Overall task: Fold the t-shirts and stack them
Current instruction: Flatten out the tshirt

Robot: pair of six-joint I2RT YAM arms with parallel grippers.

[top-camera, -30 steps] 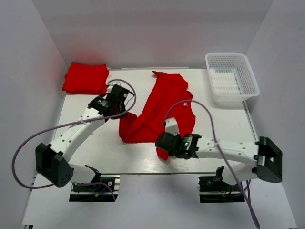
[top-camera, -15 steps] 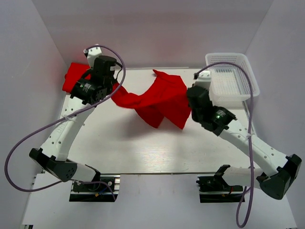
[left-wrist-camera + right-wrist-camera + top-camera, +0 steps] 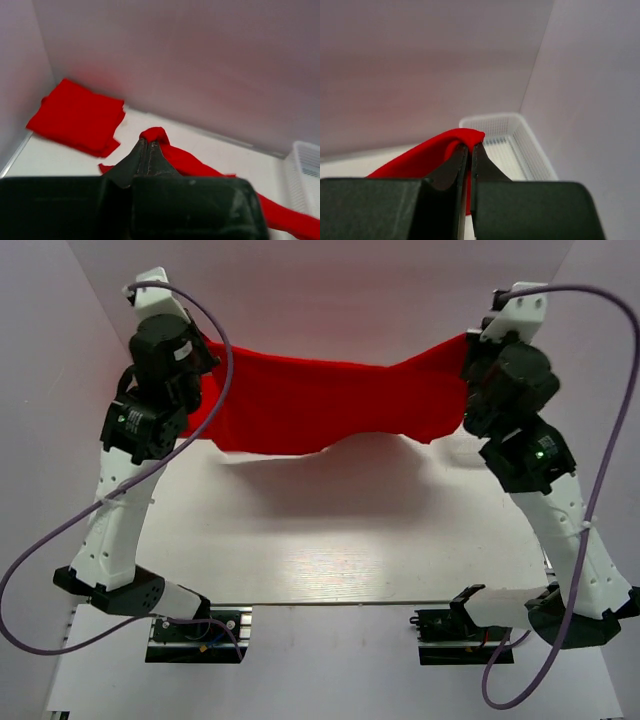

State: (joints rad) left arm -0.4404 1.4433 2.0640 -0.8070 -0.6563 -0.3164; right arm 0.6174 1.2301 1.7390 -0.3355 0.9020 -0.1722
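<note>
A bright red t-shirt (image 3: 330,400) hangs stretched in the air between my two raised arms, well above the table. My left gripper (image 3: 203,358) is shut on its left end, which bunches at the tips in the left wrist view (image 3: 154,135). My right gripper (image 3: 467,348) is shut on its right end, a fold of cloth (image 3: 455,142) over the tips. A second red t-shirt (image 3: 77,117), folded flat, lies at the table's far left corner; the left arm hides it in the top view.
A white mesh basket (image 3: 512,145) stands at the far right of the table, behind the right arm. White walls close in on the left, back and right. The white table (image 3: 330,540) lies below the hanging shirt.
Both arms have risen and spread apart, lifting the shirt off the table and pulling it out wide between them. A second ago it lay only partly on the table.
</note>
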